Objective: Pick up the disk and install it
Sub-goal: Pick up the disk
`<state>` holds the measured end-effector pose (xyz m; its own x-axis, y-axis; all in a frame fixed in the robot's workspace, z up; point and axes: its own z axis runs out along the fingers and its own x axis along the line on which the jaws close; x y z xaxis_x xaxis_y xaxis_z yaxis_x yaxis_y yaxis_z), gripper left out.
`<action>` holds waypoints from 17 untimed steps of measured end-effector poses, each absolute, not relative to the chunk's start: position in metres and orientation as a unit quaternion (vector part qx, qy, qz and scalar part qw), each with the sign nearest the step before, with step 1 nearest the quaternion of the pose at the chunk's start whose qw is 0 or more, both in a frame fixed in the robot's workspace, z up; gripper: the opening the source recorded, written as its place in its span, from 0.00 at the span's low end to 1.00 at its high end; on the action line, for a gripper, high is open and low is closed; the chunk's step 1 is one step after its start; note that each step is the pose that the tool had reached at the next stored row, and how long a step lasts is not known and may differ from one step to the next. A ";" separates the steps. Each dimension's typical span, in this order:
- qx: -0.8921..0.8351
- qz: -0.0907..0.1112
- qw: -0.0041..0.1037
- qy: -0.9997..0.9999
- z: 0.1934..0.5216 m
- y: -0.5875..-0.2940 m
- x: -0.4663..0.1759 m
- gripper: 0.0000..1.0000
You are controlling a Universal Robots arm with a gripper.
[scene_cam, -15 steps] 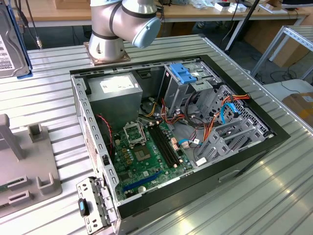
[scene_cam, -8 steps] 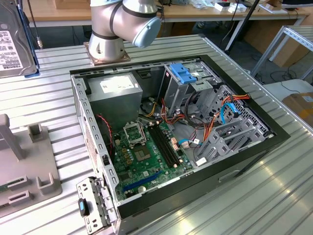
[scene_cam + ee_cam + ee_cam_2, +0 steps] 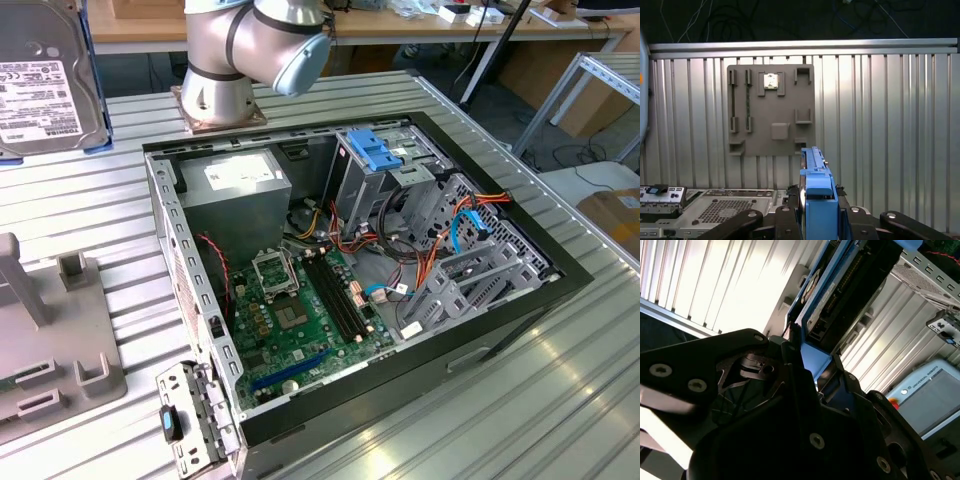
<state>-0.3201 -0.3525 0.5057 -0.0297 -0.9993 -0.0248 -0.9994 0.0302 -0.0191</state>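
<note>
A ribbed metal surface point(image 3: 560, 400) is seen across the exterior view, with wooden desks point(image 3: 400, 25), trailing cables and a dim floor behind it. The arm's base point(image 3: 215, 100) is mounted at its far edge. An open computer case point(image 3: 350, 270) is laid on it, circuit board exposed. A grey fixture plate point(image 3: 771, 110) is set flat beside the case. The disk point(image 3: 40, 80) is held edge-on, clear of the surface. The tool point(image 3: 817, 210) is closed on its blue frame.
</note>
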 end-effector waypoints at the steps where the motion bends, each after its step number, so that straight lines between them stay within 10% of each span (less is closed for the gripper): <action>1: -0.696 0.002 0.016 0.718 0.506 -0.352 -0.314 0.37; 17: -0.696 0.002 0.016 0.718 0.506 -0.351 -0.255 0.37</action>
